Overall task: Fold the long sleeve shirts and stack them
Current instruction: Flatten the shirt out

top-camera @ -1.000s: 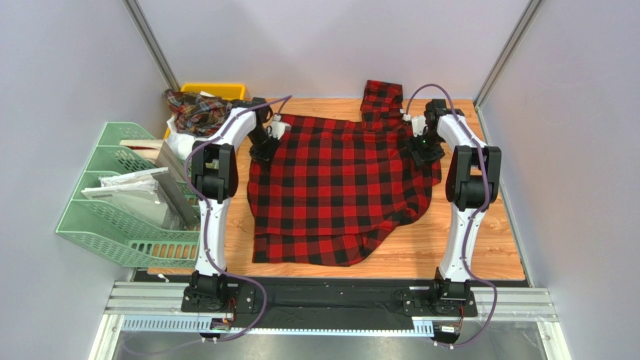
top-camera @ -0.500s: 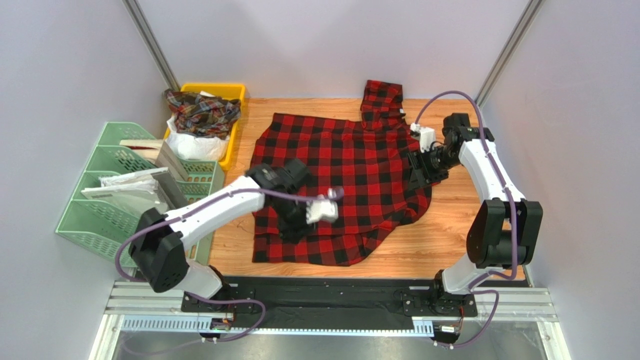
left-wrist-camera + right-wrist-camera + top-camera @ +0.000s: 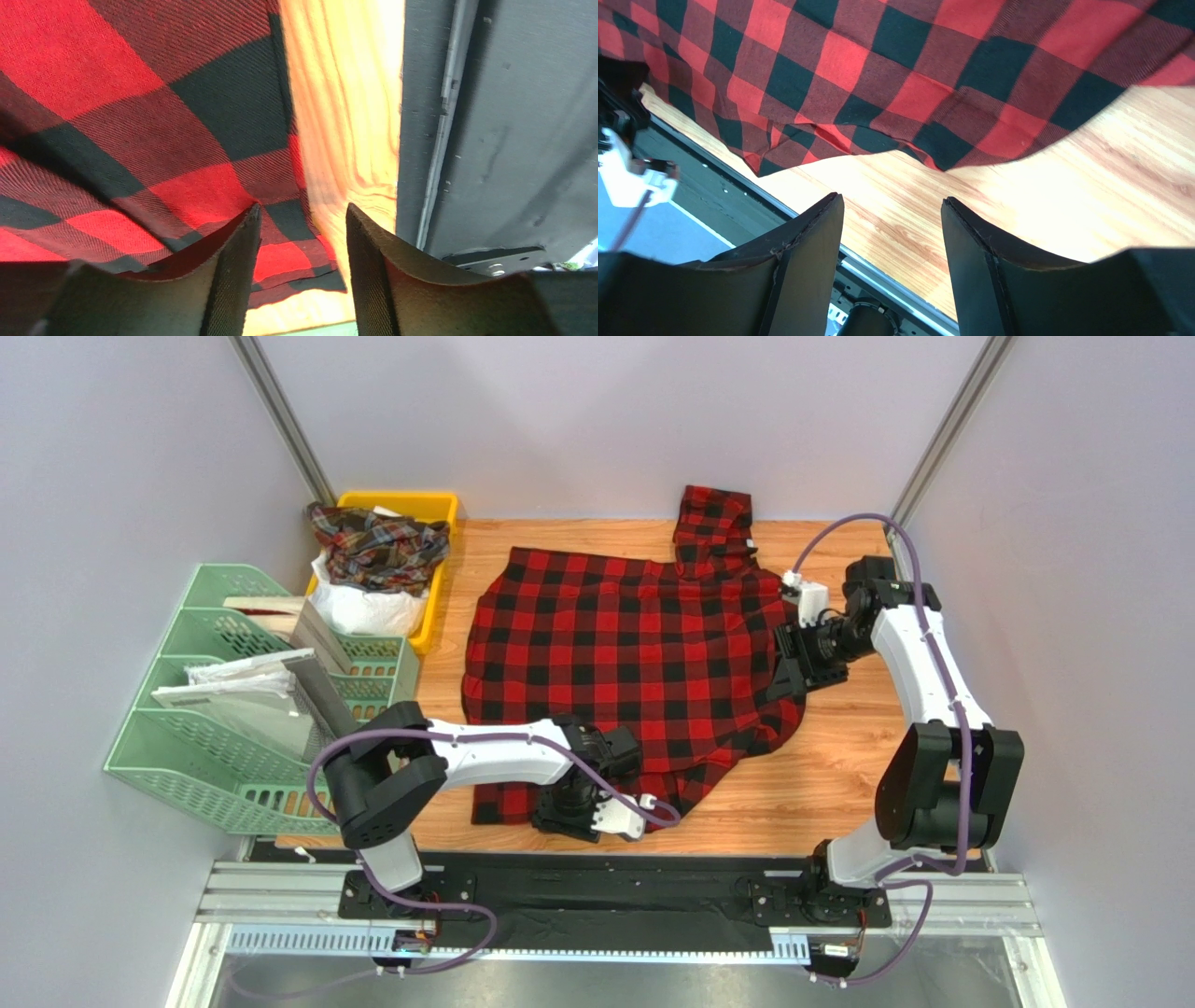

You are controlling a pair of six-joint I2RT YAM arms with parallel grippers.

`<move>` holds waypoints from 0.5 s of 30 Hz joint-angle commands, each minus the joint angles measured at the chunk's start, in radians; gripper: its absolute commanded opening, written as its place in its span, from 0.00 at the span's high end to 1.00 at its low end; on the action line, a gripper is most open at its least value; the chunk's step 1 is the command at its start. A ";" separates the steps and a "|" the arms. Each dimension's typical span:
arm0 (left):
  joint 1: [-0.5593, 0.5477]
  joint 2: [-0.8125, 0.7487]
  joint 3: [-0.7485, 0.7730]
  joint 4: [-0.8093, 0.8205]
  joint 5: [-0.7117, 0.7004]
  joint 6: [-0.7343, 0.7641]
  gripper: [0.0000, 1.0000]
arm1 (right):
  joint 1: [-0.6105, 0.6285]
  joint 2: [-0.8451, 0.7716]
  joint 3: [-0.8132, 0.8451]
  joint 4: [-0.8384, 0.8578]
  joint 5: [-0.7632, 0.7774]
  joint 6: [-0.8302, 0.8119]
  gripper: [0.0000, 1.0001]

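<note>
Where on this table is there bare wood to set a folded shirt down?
Largest bare wood: the table's near right corner, between the red plaid shirt and its right edge. A narrower strip runs between the shirt and the yellow bin. The left side is crowded by the green rack.

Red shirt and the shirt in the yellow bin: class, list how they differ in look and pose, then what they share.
Colour: the red shirt is bright red-and-black check; the bin shirt is a duller, mixed dark plaid.
Pose: the red shirt lies spread out on the table; the bin shirt sits crumpled in a heap in the yellow bin.
Shared: both are plaid cloth.
</note>
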 commanded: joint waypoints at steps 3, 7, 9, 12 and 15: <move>-0.104 0.105 0.000 0.109 -0.042 -0.019 0.88 | -0.050 -0.022 0.077 -0.032 -0.040 0.020 0.41; -0.132 0.022 0.128 0.048 0.111 -0.094 1.00 | -0.073 -0.003 0.103 -0.037 -0.065 0.036 0.41; -0.132 -0.022 0.213 -0.003 0.264 -0.114 1.00 | -0.082 0.017 0.117 -0.037 -0.091 0.047 0.41; -0.132 -0.096 0.403 -0.076 0.453 -0.169 1.00 | -0.087 0.056 0.155 -0.036 -0.116 0.069 0.42; -0.107 -0.115 0.602 -0.052 0.607 -0.260 1.00 | -0.088 0.092 0.198 -0.029 -0.140 0.096 0.42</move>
